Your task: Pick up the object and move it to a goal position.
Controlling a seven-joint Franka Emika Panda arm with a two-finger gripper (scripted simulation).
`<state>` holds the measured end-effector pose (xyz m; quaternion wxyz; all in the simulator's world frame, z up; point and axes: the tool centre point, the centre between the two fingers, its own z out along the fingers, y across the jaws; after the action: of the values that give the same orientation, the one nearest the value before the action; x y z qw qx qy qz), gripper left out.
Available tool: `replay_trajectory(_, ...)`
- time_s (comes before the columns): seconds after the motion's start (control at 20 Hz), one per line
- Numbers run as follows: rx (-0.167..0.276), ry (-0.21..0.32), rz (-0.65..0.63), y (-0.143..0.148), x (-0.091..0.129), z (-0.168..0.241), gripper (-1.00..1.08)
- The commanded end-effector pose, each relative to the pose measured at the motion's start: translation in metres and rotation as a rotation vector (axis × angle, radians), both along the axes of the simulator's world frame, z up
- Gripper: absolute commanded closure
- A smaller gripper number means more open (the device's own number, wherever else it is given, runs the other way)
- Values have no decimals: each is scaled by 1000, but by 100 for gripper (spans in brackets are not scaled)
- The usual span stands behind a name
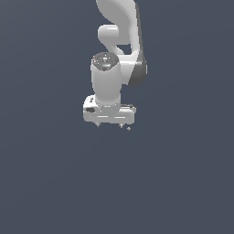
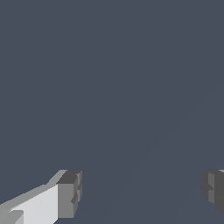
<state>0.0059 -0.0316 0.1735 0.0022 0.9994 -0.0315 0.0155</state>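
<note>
The object (image 1: 129, 129) is a tiny pale-grey speck in the exterior view, just below and to the exterior view's right of the gripper's right fingertip. My white gripper (image 1: 110, 124) points down with its short fingers spread wide apart and nothing between them. In the wrist view the gripper (image 2: 140, 192) shows two grey fingertips (image 2: 70, 192) far apart with only bare dark floor between them; the object does not show there.
The white arm (image 1: 116, 50) rises above the gripper toward the top of the exterior view. A plain dark grey-blue floor (image 1: 55, 183) fills the rest of both views.
</note>
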Motion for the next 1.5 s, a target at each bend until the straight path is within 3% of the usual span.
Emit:
replay_trajectory(0.0,0,0,0,0,0,0,-92)
replay_trajectory(0.75,-2,10,31,1,-2,-6,-92)
replay_trajectory(1.45,10,16,-139,34,-21,-39,-92)
